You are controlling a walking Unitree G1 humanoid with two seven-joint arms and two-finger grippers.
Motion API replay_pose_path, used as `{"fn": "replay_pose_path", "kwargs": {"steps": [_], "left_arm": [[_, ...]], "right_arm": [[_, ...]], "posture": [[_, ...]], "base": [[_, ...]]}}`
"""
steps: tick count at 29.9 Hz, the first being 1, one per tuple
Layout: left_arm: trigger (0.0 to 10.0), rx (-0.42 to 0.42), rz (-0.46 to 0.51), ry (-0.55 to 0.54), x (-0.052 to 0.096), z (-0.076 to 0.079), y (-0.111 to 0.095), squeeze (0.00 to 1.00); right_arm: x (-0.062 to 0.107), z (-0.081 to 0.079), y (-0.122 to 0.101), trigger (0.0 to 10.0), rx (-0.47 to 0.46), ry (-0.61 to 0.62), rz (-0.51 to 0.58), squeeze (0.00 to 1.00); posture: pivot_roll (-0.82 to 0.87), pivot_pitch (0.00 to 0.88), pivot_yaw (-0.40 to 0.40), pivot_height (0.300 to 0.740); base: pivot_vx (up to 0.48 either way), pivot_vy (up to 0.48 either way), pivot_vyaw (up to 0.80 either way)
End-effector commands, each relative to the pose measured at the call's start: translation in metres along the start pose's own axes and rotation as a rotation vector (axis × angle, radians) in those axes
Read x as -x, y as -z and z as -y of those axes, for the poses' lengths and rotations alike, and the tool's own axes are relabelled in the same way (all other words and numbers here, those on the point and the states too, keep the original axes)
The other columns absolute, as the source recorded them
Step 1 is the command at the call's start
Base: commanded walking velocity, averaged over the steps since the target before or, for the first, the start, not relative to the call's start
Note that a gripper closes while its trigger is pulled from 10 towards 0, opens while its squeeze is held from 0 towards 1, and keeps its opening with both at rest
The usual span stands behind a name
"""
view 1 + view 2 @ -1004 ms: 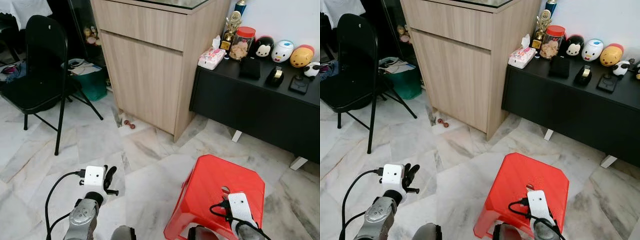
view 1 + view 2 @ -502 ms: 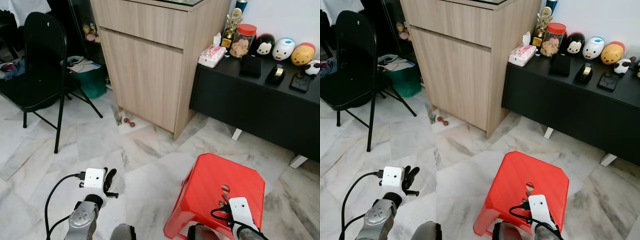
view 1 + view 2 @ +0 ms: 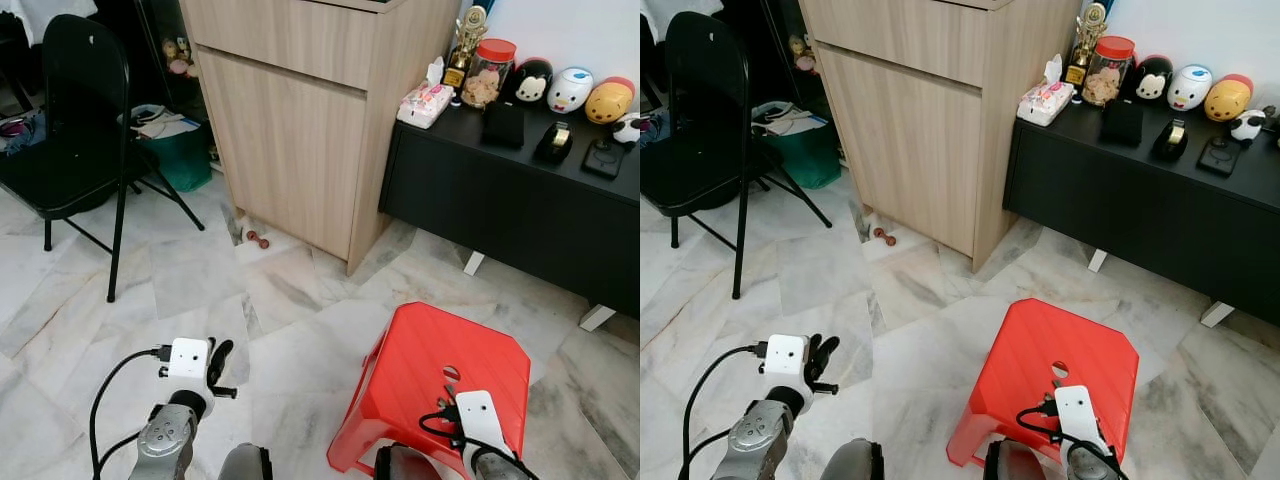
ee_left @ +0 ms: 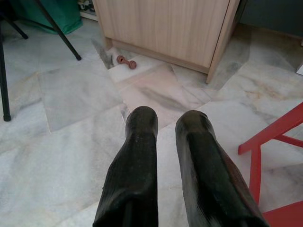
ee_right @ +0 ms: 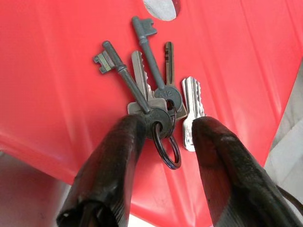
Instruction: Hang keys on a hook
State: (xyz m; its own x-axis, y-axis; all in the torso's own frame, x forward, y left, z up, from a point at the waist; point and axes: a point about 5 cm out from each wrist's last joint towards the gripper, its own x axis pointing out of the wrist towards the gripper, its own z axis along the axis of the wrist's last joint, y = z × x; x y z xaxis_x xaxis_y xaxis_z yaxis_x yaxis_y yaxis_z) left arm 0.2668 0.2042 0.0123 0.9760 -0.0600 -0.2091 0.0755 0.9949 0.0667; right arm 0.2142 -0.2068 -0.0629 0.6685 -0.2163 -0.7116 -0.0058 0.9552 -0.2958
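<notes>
The right tool (image 5: 163,130) stands wide, one finger either side of the keys (image 5: 154,101) lying on the red stool (image 3: 420,370), bare seat ahead; the left tool (image 4: 165,127) hangs narrow over open floor.

Grey-veined marble floor (image 3: 300,300). Light wood cabinet (image 3: 300,120) at 12 o'clock, black low sideboard (image 3: 510,200) at 2, black folding chair (image 3: 80,120) at 10, white wall (image 3: 570,30) behind.

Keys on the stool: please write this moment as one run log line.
right gripper: open, fingers either side of keys | keys: lying on red stool | left gripper: idle above floor
</notes>
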Motion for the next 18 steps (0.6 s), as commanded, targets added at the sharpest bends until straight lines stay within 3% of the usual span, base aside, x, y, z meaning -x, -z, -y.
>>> {"fn": "replay_pose_path", "kwargs": {"steps": [1, 18], "left_arm": [[10.0, -0.02, -0.007, 0.005, 0.0008, -0.0011, 0.0002, 0.0], [10.0, -0.025, -0.012, 0.001, -0.0004, -0.0029, -0.0003, 0.0]], "right_arm": [[0.0006, -0.0011, 0.0039, 0.0, 0.002, -0.008, -0.019, 0.0], [0.0001, -0.0029, 0.0014, 0.0, -0.001, -0.013, -0.017, 0.0]], "posture": [[0.19, 0.117, -0.028, 0.637], [0.19, 0.108, -0.026, 0.637]], "base": [[0.0, 0.0, 0.0], [0.0, 0.0, 0.0]]}}
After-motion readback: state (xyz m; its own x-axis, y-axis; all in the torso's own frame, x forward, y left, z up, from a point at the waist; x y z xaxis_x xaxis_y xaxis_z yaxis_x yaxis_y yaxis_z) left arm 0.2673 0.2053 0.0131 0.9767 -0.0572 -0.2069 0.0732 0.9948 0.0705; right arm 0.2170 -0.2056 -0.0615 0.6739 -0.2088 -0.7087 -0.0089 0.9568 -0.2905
